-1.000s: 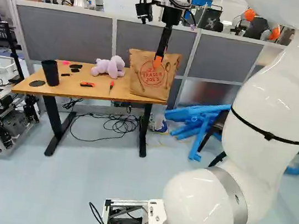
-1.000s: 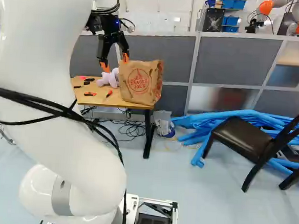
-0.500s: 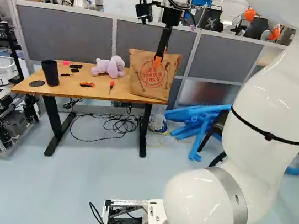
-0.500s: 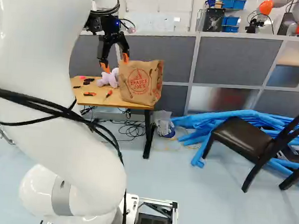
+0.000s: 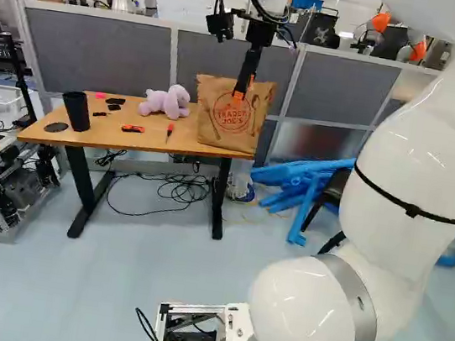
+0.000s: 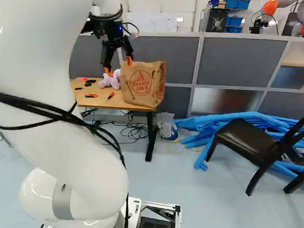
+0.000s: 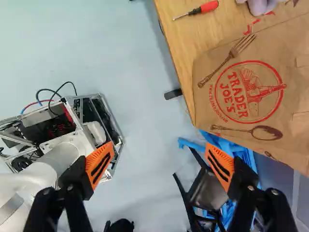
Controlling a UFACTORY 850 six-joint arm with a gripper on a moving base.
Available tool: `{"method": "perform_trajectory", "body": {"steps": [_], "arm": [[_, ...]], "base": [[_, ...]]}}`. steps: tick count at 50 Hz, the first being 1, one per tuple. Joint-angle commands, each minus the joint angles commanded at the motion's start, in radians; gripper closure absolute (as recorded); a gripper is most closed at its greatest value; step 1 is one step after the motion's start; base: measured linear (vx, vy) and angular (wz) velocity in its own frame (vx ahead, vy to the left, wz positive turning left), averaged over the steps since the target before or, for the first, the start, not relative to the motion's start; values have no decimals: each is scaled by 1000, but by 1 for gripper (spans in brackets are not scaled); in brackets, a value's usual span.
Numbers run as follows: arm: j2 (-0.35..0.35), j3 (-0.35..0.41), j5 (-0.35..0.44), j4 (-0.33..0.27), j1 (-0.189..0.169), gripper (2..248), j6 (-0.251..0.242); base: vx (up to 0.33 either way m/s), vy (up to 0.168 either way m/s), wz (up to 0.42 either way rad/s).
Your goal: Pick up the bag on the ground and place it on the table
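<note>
On the table (image 5: 88,138), at its right end in the left base view, the bag (image 5: 215,105) stands upright, near the plush toy (image 5: 167,101) (a red screwdriver (image 5: 170,129) lies close by, too). I see the gripper (image 6: 119,67) with its fingers spread wide, floor (image 7: 140,106) showing between them in the wrist view.

Rises as a white arm (image 5: 420,155) from the lowest joint (image 5: 313,318); reaches forward, with black cables (image 6: 43,106) strapped along it; ends in a black gripper (image 6: 119,66) aimed downward; holds two fingers (image 7: 76,179) spread wide, orange pads (image 7: 100,163) apart.
</note>
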Motion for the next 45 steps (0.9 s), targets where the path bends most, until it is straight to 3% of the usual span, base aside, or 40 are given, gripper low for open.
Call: {"method": "perform_trajectory", "body": {"steps": [22, 45], "arm": [[25, 92, 142, -2, -12, 3, 75], [63, 226, 351, -4, -29, 3, 186]], "base": [[0, 0, 0], [0, 0, 0]]}}
